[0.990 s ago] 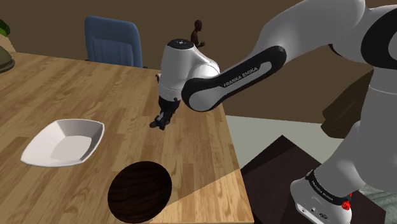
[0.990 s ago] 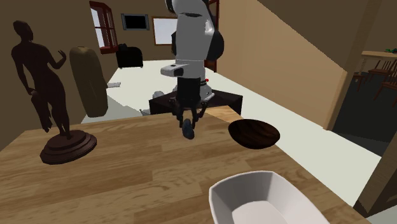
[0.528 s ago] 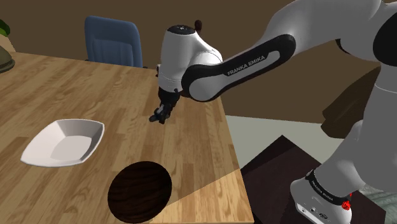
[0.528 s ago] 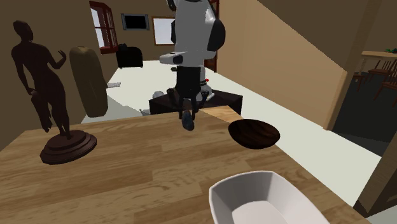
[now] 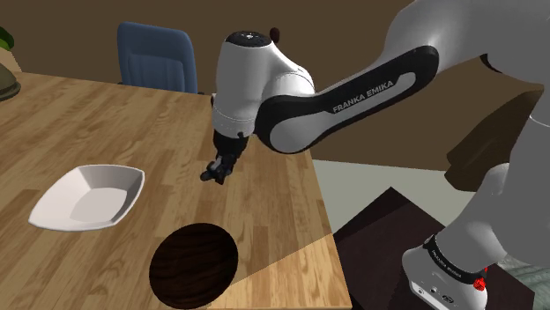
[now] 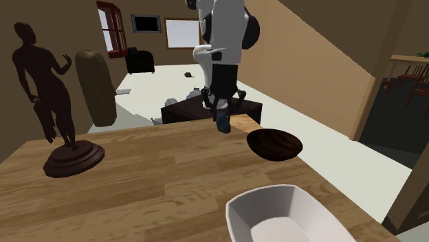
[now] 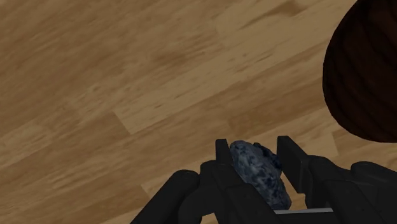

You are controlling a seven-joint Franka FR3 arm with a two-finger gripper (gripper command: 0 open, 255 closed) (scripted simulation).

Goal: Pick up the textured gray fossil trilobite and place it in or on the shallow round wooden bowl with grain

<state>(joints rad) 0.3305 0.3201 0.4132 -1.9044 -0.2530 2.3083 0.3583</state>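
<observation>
My black gripper (image 5: 214,173) hangs above the wooden table (image 5: 106,132), shut on a small, rough, blue-grey trilobite (image 7: 259,173). In the wrist view the stone sits clasped between both fingers (image 7: 222,159), held off the planks. The gripper (image 6: 222,122) with the trilobite (image 6: 223,127) is a short way to the second exterior view's left of the dark, shallow round wooden bowl (image 6: 275,145). In the shoulder view that bowl (image 5: 194,264) lies near the table's front edge, below the gripper. Part of the bowl's dark rim (image 7: 366,76) shows beyond the fingers in the wrist view.
A white squarish dish (image 5: 88,195) sits at the shoulder view's left of the dark bowl. A dark figurine on a round base (image 6: 60,110) stands on the table at the second exterior view's left. A blue chair (image 5: 159,55) stands behind the table. The table's edge (image 5: 319,202) runs just beside the gripper.
The gripper, still holding the trilobite, has swung toward the dark bowl, moving to the second exterior view's right. The arm's forearm has risen.
</observation>
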